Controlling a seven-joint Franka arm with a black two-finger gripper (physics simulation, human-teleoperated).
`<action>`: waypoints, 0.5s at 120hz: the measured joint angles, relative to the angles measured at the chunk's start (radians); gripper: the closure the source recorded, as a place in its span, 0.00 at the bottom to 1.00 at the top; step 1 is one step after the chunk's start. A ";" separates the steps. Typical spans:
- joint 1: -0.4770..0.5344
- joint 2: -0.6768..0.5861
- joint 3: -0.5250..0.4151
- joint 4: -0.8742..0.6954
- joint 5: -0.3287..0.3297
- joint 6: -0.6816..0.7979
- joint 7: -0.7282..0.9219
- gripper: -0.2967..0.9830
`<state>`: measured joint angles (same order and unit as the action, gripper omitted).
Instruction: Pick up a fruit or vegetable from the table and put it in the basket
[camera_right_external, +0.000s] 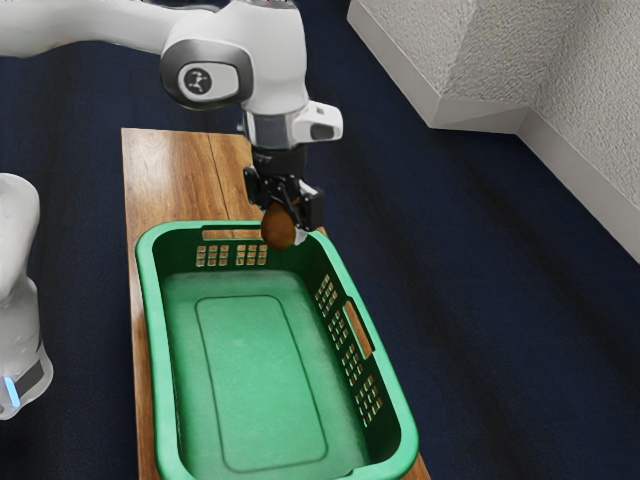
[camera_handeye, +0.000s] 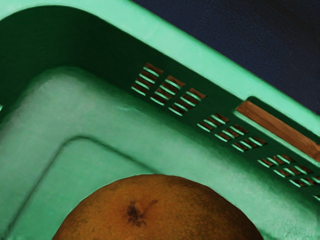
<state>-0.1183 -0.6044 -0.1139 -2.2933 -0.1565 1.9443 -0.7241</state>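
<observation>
Reporter: Your gripper (camera_right_external: 286, 215) clasps a round, brown-orange fruit (camera_right_external: 277, 229) aloft, its fingers parted only by the fruit's girth, near twelve o'clock on the green basket (camera_right_external: 152, 310) in the exterior view.

Editor: You have it from above, likely so its underside hangs free for the release.

Reporter: The basket sits mouth-up on the wooden table (camera_right_external: 168, 182), offering you a broad opening.

Editor: The wrist view has basket floor beyond the fruit, but the rim looks close; easing toward the exterior view's six o'clock before lowering could spare you a bump.
</observation>
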 joint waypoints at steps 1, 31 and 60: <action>0.000 0.000 -0.003 0.000 -0.003 0.000 -0.001 0.56; -0.009 0.033 -0.067 0.005 -0.078 0.001 -0.038 0.56; 0.001 0.035 -0.139 0.012 -0.140 0.004 -0.083 0.55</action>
<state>-0.1176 -0.5692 -0.2534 -2.2815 -0.2963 1.9484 -0.8068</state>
